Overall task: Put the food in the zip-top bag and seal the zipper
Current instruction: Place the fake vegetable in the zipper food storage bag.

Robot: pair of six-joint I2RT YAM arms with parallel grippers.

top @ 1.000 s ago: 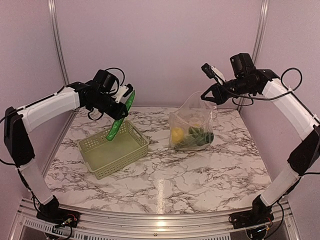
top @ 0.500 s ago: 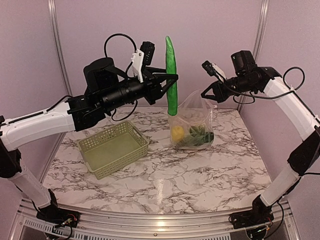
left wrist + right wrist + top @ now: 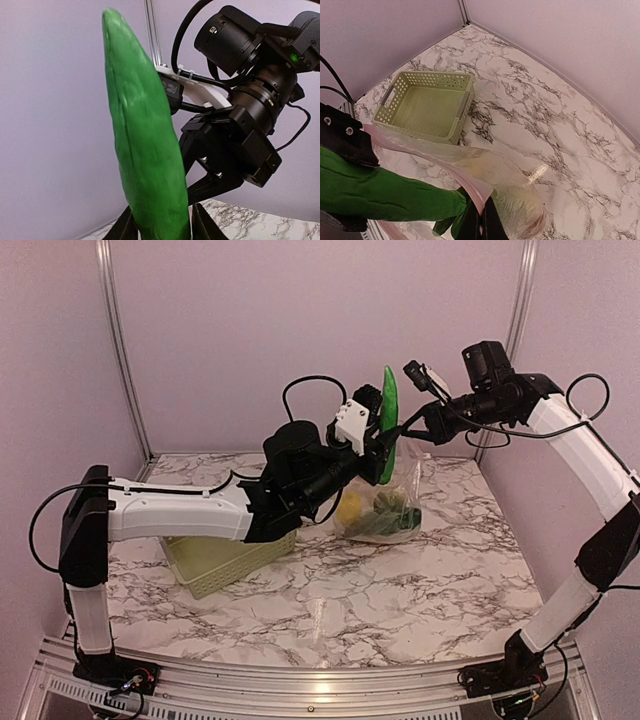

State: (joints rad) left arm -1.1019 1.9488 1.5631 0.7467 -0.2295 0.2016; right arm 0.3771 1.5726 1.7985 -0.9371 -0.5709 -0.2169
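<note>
The cucumber (image 3: 387, 425) stood nearly upright above the open mouth of the zip-top bag (image 3: 385, 508). Its long axis ran vertically, with the lower end at the mouth and the rounded tip pointing up. The left gripper (image 3: 380, 448) was clamped on its lower part.

The left wrist view showed only the cucumber (image 3: 145, 150) rising from between the closed-in fingers (image 3: 205, 227), with the right arm's wrist hardware just behind it. The bag was out of that frame.

The right wrist view supplied the bag detail. The cucumber (image 3: 385, 192) lay across the frame from the left, its end reaching the zipper (image 3: 445, 169). Whether that end had passed inside the zip-top bag (image 3: 500, 172) could not be told. The right gripper (image 3: 481, 225) pinched the mouth edge and held it raised.

The top view showed a yellow lemon (image 3: 352, 505) and green produce inside the bag. The basket (image 3: 427, 105) sat on the marble surface (image 3: 400, 585) to the left, apart from the bag.
</note>
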